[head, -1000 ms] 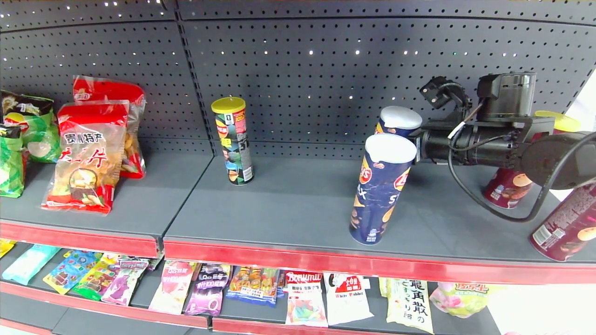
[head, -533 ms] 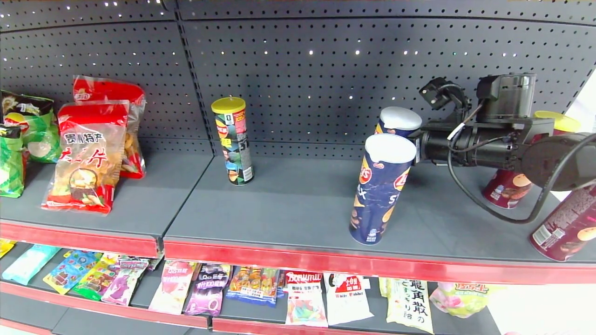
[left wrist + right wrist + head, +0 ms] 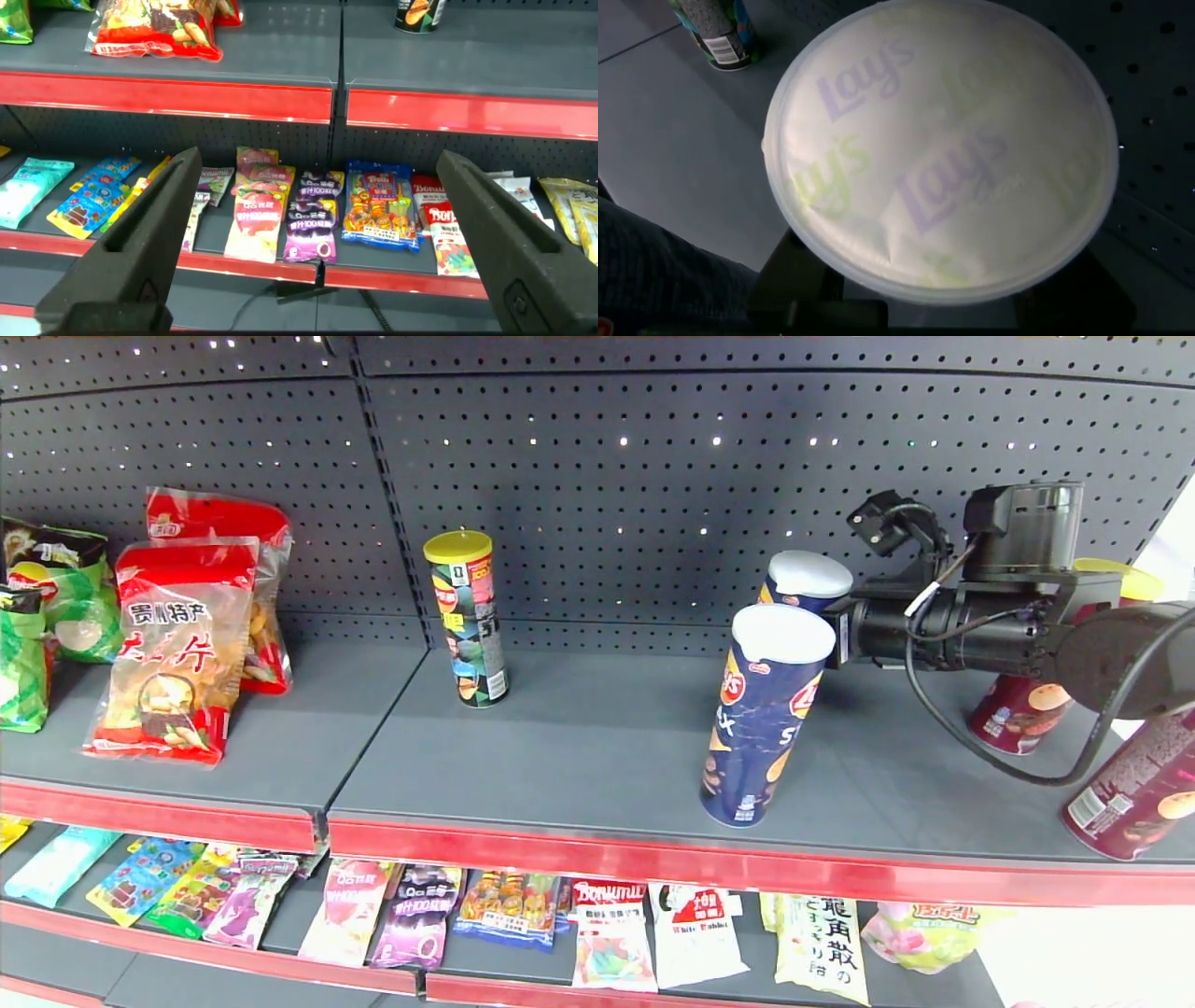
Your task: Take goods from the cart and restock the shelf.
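Dark-blue cardboard crisp canister with a white lid point(image 3: 805, 574) sits upright in the right gripper point(image 3: 826, 616), whose dark fingers appear from the wrist view to be clamped on its body just under the lid. It is deep on the grey metal shelf deck point(image 3: 579, 747), close to the perforated back panel point(image 3: 653, 476). Directly in front of the gripper stands a matching blue, white-lidded canister point(image 3: 761, 728). This one hides the held canister's base, so I cannot tell whether it touches the deck. This looks like the placing step, with the pick from the cart done. The next move calls for seating the base flat, spreading the fingers, and drawing back along the arm's own line. The front twin is near enough to be knocked over. Behind the gripper, along its arm, two maroon canisters point(image 3: 1018, 709) stand close to the retreat path. Well off beyond the gripper is a slim yellow-lidded tube point(image 3: 467, 616). The right arm reaches in roughly level over the deck, its wrist camera looking down on the lid. The left gripper point(image 3: 316, 159) hangs lower with its fingers spread wide and empty, facing the lower shelf of coloured sachets point(image 3: 308, 215).
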Robot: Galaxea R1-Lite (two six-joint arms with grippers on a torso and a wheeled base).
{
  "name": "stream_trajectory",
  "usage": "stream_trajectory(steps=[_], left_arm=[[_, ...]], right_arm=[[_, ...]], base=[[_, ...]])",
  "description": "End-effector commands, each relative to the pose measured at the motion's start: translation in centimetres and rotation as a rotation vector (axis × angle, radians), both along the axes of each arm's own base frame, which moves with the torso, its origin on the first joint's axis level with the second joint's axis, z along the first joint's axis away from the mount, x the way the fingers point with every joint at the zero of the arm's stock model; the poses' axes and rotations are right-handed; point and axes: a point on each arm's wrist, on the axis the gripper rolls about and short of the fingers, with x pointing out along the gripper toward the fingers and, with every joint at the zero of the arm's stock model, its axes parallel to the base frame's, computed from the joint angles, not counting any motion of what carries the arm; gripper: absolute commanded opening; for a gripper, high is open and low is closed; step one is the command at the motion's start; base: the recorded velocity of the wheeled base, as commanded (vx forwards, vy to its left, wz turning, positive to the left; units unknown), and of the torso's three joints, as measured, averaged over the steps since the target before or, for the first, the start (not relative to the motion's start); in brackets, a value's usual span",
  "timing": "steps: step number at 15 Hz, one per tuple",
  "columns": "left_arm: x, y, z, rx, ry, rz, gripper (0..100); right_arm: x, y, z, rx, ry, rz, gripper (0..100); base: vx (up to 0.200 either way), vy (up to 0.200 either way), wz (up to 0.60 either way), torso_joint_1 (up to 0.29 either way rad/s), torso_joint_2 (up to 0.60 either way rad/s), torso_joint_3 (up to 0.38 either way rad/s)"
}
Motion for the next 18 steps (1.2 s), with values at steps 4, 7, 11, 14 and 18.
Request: stream_trajectory(steps=[4,7,11,14,18], left_arm=[[0.0,0.0,0.0,0.000,0.002,0.002,100],[0.0,0.0,0.0,0.000,0.002,0.002,100],[0.0,0.0,0.0,0.000,0.002,0.002,100],[0.0,0.0,0.0,0.000,0.002,0.002,100],[0.0,0.0,0.0,0.000,0.002,0.000,100]], right_arm=[[0.1,0.2,-0.3,-0.002,0.004,0.004,0],[0.0,0.3,-0.8,-0.008,0.019,0.008,100],[0.1,0.3,-0.7,-0.005,0.014,0.007,100],[-0.2,0.1,-0.5,-0.004,0.009,0.004,100],[-2.0,-0.8,1.0,0.001,-0.024,-0.025,100]], base=[[0.000,0.000,0.00,0.000,0.00,0.000],[0.000,0.000,0.00,0.000,0.00,0.000],[0.000,0.000,0.00,0.000,0.00,0.000],[0.000,0.000,0.00,0.000,0.00,0.000],[0.000,0.000,0.00,0.000,0.00,0.000]])
